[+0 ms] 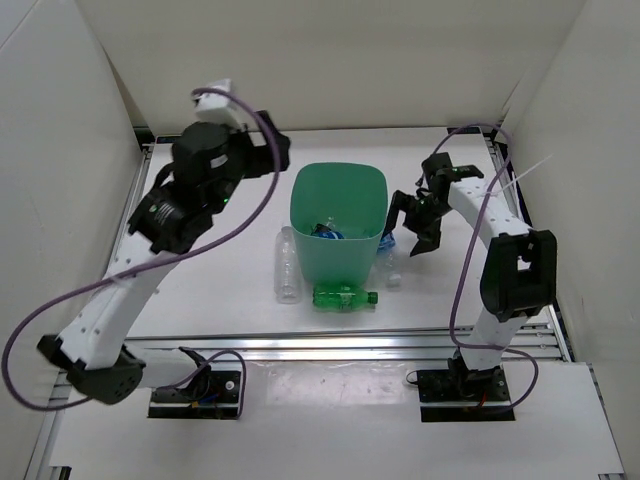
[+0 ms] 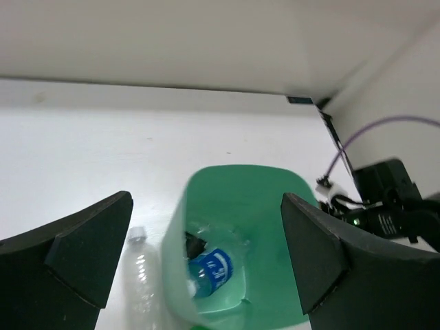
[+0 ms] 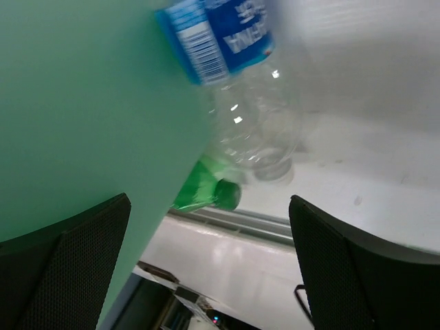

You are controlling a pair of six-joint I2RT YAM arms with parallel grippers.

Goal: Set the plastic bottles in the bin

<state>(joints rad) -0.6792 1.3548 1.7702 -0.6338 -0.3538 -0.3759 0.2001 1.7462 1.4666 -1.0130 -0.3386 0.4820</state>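
Observation:
The green bin stands mid-table. One blue-labelled bottle lies inside it; it also shows in the left wrist view. A clear bottle lies on the table left of the bin. A green bottle lies in front of it. A blue-labelled clear bottle lies against the bin's right side. My left gripper is open and empty, high above the table, with the bin ahead of it. My right gripper is open and empty, just right of the bin, with the blue-labelled bottle ahead of it.
White walls enclose the table on three sides. A metal rail runs along the near edge. In the right wrist view the bin wall fills the left side and the green bottle's cap shows below the clear bottle.

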